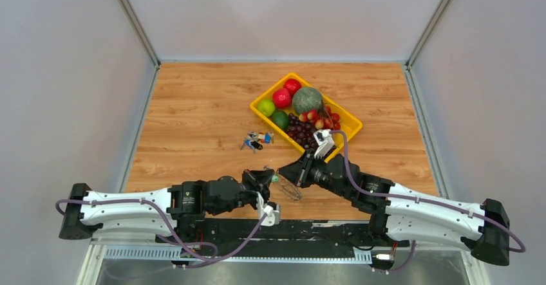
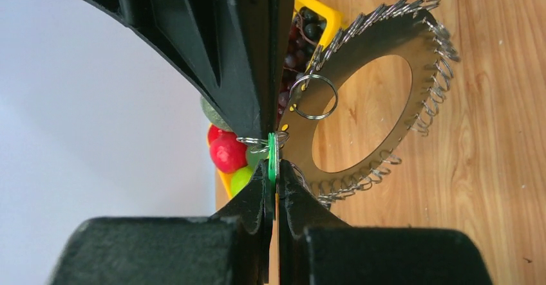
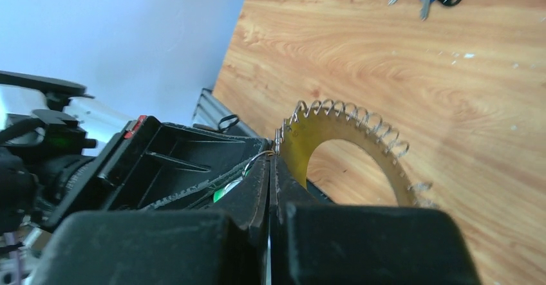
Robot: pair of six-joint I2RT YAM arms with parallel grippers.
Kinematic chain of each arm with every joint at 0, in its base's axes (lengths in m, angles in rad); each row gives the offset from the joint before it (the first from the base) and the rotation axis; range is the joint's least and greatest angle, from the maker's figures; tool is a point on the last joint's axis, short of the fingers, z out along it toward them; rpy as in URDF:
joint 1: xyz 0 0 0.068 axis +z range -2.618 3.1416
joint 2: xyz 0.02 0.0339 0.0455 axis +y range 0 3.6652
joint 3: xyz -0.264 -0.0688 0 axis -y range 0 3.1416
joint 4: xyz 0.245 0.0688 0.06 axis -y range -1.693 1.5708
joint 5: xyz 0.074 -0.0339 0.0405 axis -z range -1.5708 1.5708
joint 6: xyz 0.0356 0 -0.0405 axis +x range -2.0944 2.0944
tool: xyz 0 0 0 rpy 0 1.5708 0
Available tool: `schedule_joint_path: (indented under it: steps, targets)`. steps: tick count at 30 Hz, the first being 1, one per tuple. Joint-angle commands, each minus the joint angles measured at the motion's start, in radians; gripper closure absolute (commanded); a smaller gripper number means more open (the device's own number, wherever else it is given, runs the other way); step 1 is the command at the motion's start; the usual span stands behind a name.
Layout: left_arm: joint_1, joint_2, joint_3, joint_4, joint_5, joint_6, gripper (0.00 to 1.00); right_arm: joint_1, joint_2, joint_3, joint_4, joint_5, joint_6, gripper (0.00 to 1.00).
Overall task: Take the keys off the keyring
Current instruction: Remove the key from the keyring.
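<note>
Your left gripper (image 2: 273, 172) is pinched shut on the green tag (image 2: 272, 151); your right gripper (image 3: 272, 164) is clamped on the rim of the keyring (image 3: 302, 143), which hangs between both arms; no keys (image 2: 441, 79) appear removed yet. There is one keyring and one tag; the wire loops are too dense to count.

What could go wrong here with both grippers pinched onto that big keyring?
The left gripper holds only the thin green tag, which could slip out or tear off if the arms pull apart. The right gripper pinches just the rim of the keyring, so a twist might drop it. The yellow tray sits close to that arm; a wide swing might bump it.
</note>
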Motion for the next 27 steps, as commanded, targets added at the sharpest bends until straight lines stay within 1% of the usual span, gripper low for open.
schedule_joint_path:
  steps: [1,9,13,14,17,19,21,22,23,24,27]
  targets:
    - [0.054,-0.027,0.058,0.008,0.228,-0.147,1.00,0.061,0.011,0.087,0.015,0.241,-0.146,1.00]
    - [0.205,-0.031,0.088,-0.006,0.409,-0.280,1.00,0.145,0.015,0.108,-0.016,0.331,-0.267,1.00]
    - [0.253,-0.023,0.108,-0.013,0.478,-0.334,1.00,0.147,-0.022,0.082,-0.018,0.334,-0.285,1.00]
    - [0.259,-0.021,0.112,-0.017,0.489,-0.345,1.00,0.147,-0.038,0.069,-0.019,0.334,-0.299,0.99]
    - [0.280,-0.011,0.153,-0.074,0.541,-0.338,1.00,0.146,-0.106,0.027,-0.012,0.311,-0.353,0.86]
    - [0.285,0.004,0.179,-0.116,0.560,-0.322,1.00,0.147,-0.163,-0.010,0.002,0.269,-0.436,0.79]
    - [0.286,0.008,0.196,-0.137,0.576,-0.306,1.00,0.147,-0.230,-0.053,0.017,0.213,-0.538,0.69]
    - [0.287,0.008,0.199,-0.139,0.583,-0.297,1.00,0.146,-0.268,-0.077,0.034,0.187,-0.589,0.61]
    - [0.288,0.007,0.204,-0.139,0.591,-0.293,1.00,0.147,-0.303,-0.102,0.037,0.172,-0.621,0.48]
    - [0.288,0.008,0.207,-0.139,0.594,-0.285,1.00,0.146,-0.341,-0.128,0.041,0.163,-0.650,0.38]
    - [0.290,0.022,0.231,-0.154,0.607,-0.270,1.00,0.146,-0.437,-0.175,0.043,0.127,-0.713,0.20]
